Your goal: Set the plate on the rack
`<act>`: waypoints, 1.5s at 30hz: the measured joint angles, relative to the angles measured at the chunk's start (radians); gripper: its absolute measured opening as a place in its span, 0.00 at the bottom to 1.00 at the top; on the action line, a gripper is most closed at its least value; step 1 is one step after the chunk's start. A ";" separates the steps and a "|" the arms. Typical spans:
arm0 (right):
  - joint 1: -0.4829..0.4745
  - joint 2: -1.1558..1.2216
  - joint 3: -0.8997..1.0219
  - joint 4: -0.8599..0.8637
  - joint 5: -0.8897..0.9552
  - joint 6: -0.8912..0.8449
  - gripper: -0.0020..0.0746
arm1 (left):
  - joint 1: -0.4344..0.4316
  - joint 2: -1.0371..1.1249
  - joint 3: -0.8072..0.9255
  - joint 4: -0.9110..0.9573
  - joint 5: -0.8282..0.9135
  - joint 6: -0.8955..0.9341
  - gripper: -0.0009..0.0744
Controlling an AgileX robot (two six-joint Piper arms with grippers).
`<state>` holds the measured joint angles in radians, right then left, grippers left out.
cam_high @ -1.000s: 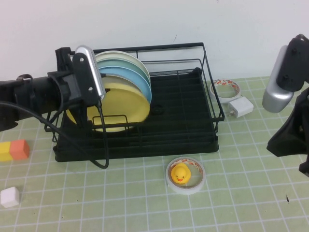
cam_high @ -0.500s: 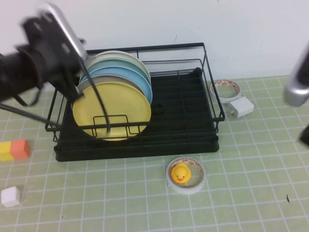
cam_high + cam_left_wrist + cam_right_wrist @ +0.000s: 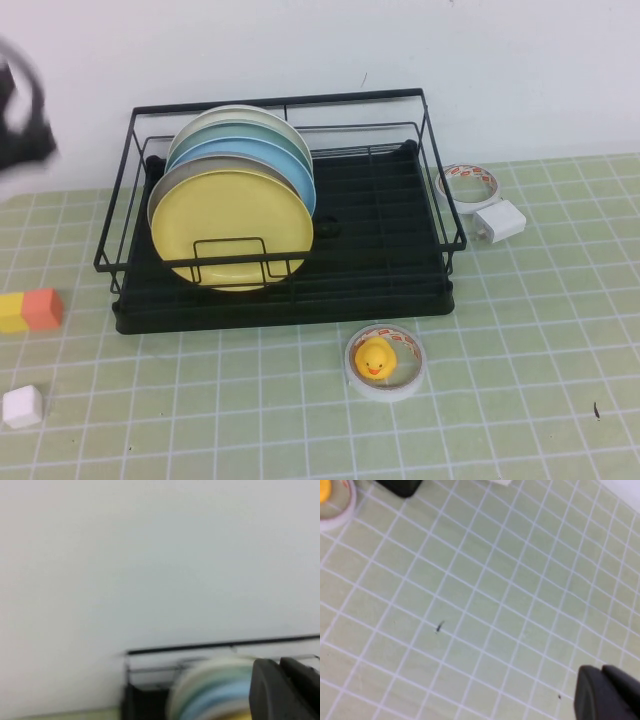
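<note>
The pale-yellow plate (image 3: pixel 232 225) stands upright in the front slot of the black wire rack (image 3: pixel 432 150), in front of the other plates. My left gripper (image 3: pixel 280 664) is shut and empty, raised to the left of the rack; in the high view only a dark blur of that arm (image 3: pixel 22 110) shows at the left edge. The rack's top wire (image 3: pixel 210 646) and the plate edges (image 3: pixel 215 690) show in the left wrist view. My right gripper (image 3: pixel 603 672) is shut and empty over the bare green mat, out of the high view.
Light blue (image 3: pixel 290 165) and pale plates stand behind the yellow one. A tape roll holding a yellow duck (image 3: pixel 384 362) lies in front of the rack. Another tape roll (image 3: pixel 467 184) and a white charger (image 3: pixel 498 221) lie right of it. An orange-yellow block (image 3: pixel 30 310) and a white cube (image 3: pixel 20 406) lie at the left.
My left arm has pulled up and away to the left from the rack, leaving the yellow plate standing in it. My right arm has left the high view to the right.
</note>
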<state>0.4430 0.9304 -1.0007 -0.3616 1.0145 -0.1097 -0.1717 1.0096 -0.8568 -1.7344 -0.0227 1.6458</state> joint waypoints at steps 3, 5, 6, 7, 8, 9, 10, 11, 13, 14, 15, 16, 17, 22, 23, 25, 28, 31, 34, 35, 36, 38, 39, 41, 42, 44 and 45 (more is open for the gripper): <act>0.000 -0.101 0.139 0.002 -0.094 0.020 0.03 | 0.000 -0.081 0.126 0.000 0.127 -0.020 0.01; 0.000 -0.175 0.230 0.012 -0.148 0.031 0.03 | 0.000 -0.125 0.203 0.015 0.253 -0.023 0.01; 0.000 -0.204 0.256 0.018 -0.165 0.035 0.03 | 0.000 -0.139 0.231 0.042 0.308 -0.023 0.01; 0.000 -0.249 0.307 0.033 -0.184 0.041 0.03 | 0.000 -0.152 0.262 0.082 0.379 -0.024 0.01; 0.000 -0.288 0.348 0.050 -0.200 0.047 0.03 | 0.000 -0.161 0.289 0.129 0.450 -0.024 0.01; 0.000 -0.320 0.378 0.063 -0.215 0.052 0.03 | 0.000 -0.165 0.313 0.180 0.516 -0.027 0.01; 0.000 -0.361 0.415 0.082 -0.227 0.055 0.03 | 0.000 -0.167 0.330 0.222 0.576 -0.032 0.01; 0.000 -0.402 0.450 0.103 -0.238 0.056 0.03 | 0.000 -0.167 0.348 0.274 0.627 -0.052 0.01; 0.000 -0.479 0.507 0.144 -0.254 0.058 0.03 | 0.000 -0.167 0.370 0.375 0.692 -0.132 0.01; 0.000 -0.520 0.539 0.162 -0.259 0.058 0.03 | 0.000 -0.167 0.378 0.440 0.710 -0.194 0.01; 0.000 -0.554 0.557 0.172 -0.259 0.058 0.03 | 0.000 -0.169 0.382 0.516 0.722 -0.270 0.01; 0.000 -0.594 0.578 0.183 -0.259 0.058 0.03 | 0.000 -0.168 0.384 0.582 0.725 -0.338 0.01; 0.000 -0.633 0.594 0.190 -0.259 0.058 0.03 | 0.000 -0.168 0.386 0.674 0.726 -0.434 0.01; 0.000 -0.773 0.608 0.203 -0.259 0.058 0.03 | 0.000 -0.168 0.386 1.078 0.681 -0.921 0.01; 0.000 -0.791 0.608 0.206 -0.259 0.058 0.03 | 0.000 -0.168 0.386 1.136 0.666 -1.016 0.01; 0.000 -0.808 0.608 0.213 -0.259 0.061 0.03 | 0.000 -0.171 0.386 1.205 0.640 -1.145 0.01; 0.000 -0.812 0.608 0.221 -0.259 0.063 0.03 | 0.000 -0.194 0.387 1.245 0.599 -1.209 0.01; 0.000 -0.812 0.609 0.229 -0.267 0.082 0.03 | 0.000 -0.256 0.406 1.252 0.537 -1.229 0.01; 0.000 -0.812 0.609 0.231 -0.283 0.101 0.03 | 0.000 -0.342 0.450 1.252 0.466 -1.230 0.01; 0.000 -0.812 0.609 0.235 -0.287 0.110 0.03 | 0.000 -0.375 0.466 1.252 0.442 -1.224 0.01; 0.000 -0.812 0.609 0.235 -0.290 0.110 0.03 | 0.000 -0.410 0.484 1.252 0.421 -1.217 0.01; 0.000 -0.812 0.614 0.235 -0.297 0.110 0.03 | 0.000 -0.471 0.515 1.252 0.397 -1.199 0.01; 0.000 -0.812 0.618 0.237 -0.300 0.110 0.03 | 0.000 -0.505 0.530 1.252 0.386 -1.192 0.01; 0.000 -0.812 0.628 0.237 -0.301 0.110 0.03 | 0.000 -0.562 0.556 1.252 0.369 -1.182 0.01; 0.000 -0.812 0.630 0.239 -0.301 0.110 0.03 | 0.000 -0.596 0.567 1.252 0.363 -1.179 0.01; 0.000 -0.812 0.630 0.239 -0.303 0.110 0.03 | 0.000 -0.638 0.582 1.241 0.358 -1.175 0.01; 0.000 -0.812 0.630 0.239 -0.303 0.110 0.03 | 0.000 -0.655 0.589 1.228 0.353 -1.175 0.01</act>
<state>0.4430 0.1184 -0.3708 -0.1228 0.7118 0.0000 -0.1717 0.3547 -0.2676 -0.5067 0.3306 0.4703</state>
